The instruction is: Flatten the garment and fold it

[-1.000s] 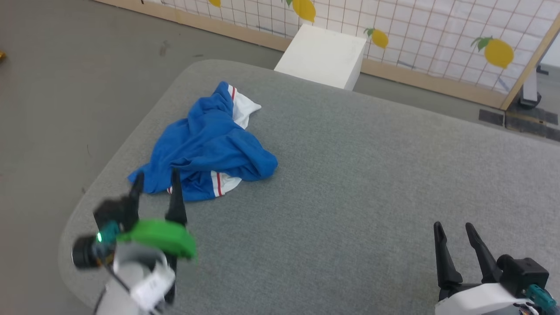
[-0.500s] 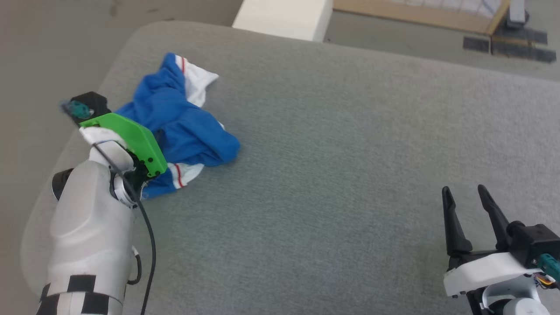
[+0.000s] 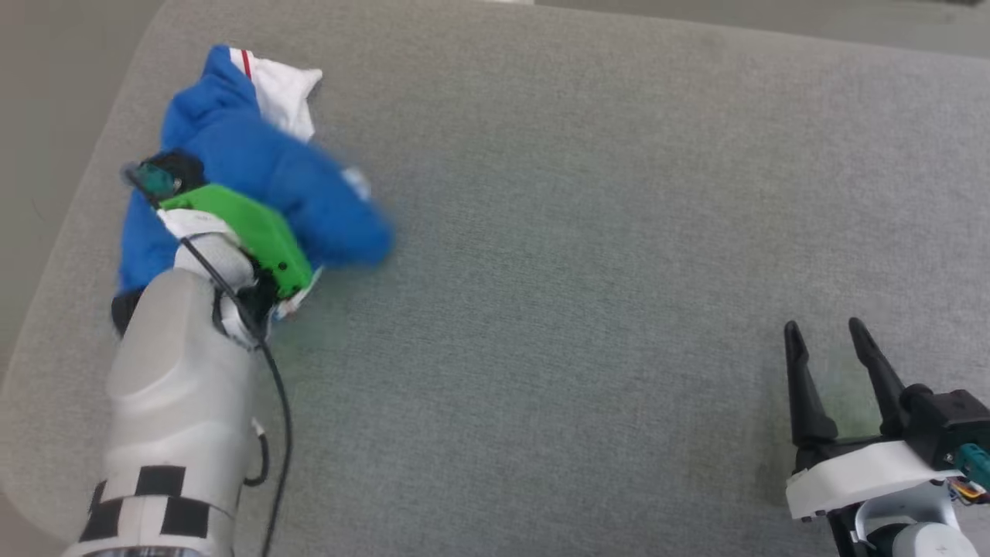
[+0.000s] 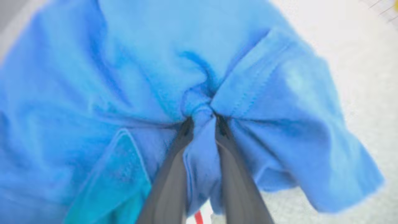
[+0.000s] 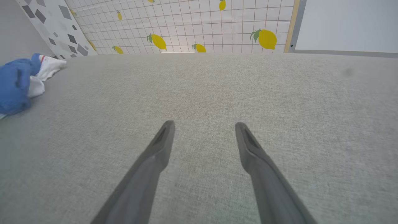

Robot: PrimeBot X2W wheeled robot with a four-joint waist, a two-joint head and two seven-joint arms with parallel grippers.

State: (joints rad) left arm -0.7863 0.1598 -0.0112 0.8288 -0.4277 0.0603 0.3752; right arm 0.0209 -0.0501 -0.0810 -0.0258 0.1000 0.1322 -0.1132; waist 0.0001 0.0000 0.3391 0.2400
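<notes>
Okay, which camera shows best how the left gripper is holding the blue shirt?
The left wrist view: the left gripper is close up, fingers shut on a bunched fold of the garment. In the head view its green wrist cover hides the fingers. The right wrist view has the garment small at far left.

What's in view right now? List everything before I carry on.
garment: one, blue with white and red trim, bunched on the mat's far left part
mat: one, grey, under the garment
floor: grey, left of the mat
screen: one, white grid with yellow lemons, beyond the mat
panel: one, white with grey diamonds, left of the screen in the right wrist view
left gripper: one, dark fingers shut on a garment fold
right gripper: one, dark fingers open, over bare mat, near right
</notes>
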